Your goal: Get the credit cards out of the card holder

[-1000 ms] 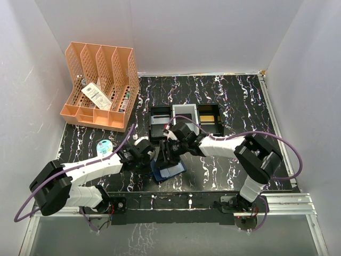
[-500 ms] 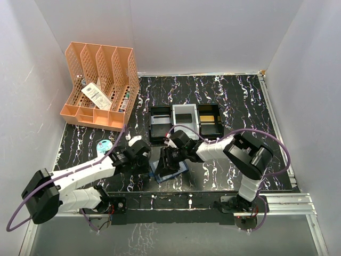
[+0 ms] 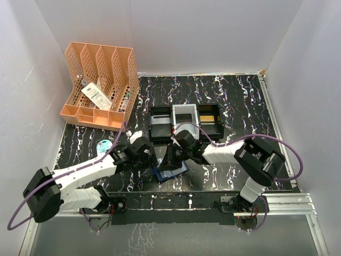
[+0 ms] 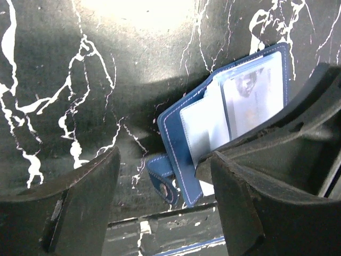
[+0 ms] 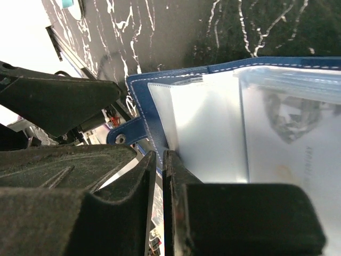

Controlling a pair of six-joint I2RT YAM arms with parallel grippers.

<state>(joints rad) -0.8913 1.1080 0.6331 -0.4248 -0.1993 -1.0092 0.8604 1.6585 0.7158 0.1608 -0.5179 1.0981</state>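
One card holder (image 3: pixel 169 169) lies open on the table (image 3: pixel 234 106) near the front edge, one printed credit card (image 4: pixel 256 96) showing inside. Two tools meet there: the left tool (image 4: pixel 162 170) gapes wide at its strap end, and the right tool (image 5: pixel 159 157) pinches narrow on its clear sleeves.

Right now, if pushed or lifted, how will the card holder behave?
The card holder is probably floppy: it lies open, with its clear sleeves fanned loose. Being thin, it is likely light. Lying flat, it may slide on the glossy table rather than tip.
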